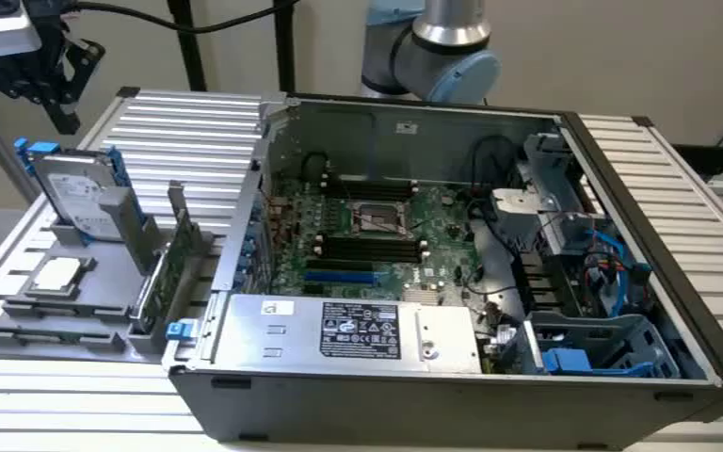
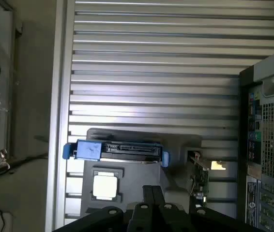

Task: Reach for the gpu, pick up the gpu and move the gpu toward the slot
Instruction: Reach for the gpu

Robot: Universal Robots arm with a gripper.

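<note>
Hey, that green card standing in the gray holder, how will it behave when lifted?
The card looks thin and flat, so it is probably stiff and light. It stands on edge in the gray holder, so a sideways push might tilt it. Its bare circuitry is likely fragile, so the edges seem safer to grip.

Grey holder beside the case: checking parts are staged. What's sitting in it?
In the holder: a hard drive with blue tabs, a square silver chip lying flat, and the gpu standing on edge. Drive and gpu lower edges are hidden in slots.
</note>
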